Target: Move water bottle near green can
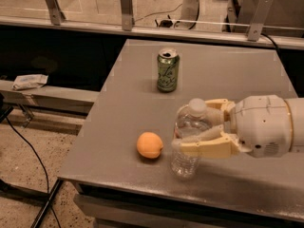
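Clamped on the water bottle [186,122] with the gripper [192,124], reaching in from 3 o'clock over a grey table [237,65]. Grasps the clear ribbed body about halfway up, with one cream finger [204,147] laid across the near side and the second finger [219,103] tucked behind at shoulder height, just beside the white cap [197,106]. Holds the bottle upright, base on the tabletop, close to the table's 6 o'clock edge. Backed at 3 o'clock by a bulky white wrist housing [263,125].

Seen at 11 o'clock from the bottle, well apart from it and farther back toward the middle of the table: the green can [167,72], upright, silver top showing, pale scribbled markings turned to the camera.

Found at 9 o'clock from the bottle, just beside it yet not touching: an orange [150,145], resting on the tabletop, clear of both fingers.

Beyond the table's 12 o'clock edge: a rail with metal posts [126,6]. Off the table at 9 o'clock: a ledge [57,95] carrying a crumpled white packet [29,81], and lower down a black cable [28,151] trailing across speckled floor.
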Robot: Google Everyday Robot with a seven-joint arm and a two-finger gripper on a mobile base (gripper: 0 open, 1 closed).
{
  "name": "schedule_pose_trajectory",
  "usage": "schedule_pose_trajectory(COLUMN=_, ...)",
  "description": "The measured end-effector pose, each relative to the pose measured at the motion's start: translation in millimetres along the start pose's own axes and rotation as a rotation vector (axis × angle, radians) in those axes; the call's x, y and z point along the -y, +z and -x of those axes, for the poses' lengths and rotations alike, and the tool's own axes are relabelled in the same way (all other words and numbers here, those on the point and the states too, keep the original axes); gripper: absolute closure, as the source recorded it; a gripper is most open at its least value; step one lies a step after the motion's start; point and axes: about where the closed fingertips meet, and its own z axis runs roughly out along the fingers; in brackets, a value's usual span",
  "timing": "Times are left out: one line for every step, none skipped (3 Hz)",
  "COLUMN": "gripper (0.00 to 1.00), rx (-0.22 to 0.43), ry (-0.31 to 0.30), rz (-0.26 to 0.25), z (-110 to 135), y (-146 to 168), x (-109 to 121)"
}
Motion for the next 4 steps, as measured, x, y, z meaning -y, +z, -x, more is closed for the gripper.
schedule_pose_trajectory(gripper=1.0, rx=0.012, ry=0.035, rz=-0.055, z=0.6, y=-21.5, x=33.0)
schedule_pose_trajectory(gripper=1.0, rx=0.006, ry=0.027, rz=-0.136, z=14.3, y=-42.9, x=82.8)
schedule_pose_trajectory(gripper=1.0, rx=0.022, ry=0.003, rz=-0.233, z=39.6, y=-43.9, x=139.5)
schedule_pose_trajectory(gripper=1.0, rx=0.019, ry=-0.007, rz=-0.286, z=47.5, y=-33.5, x=167.0)
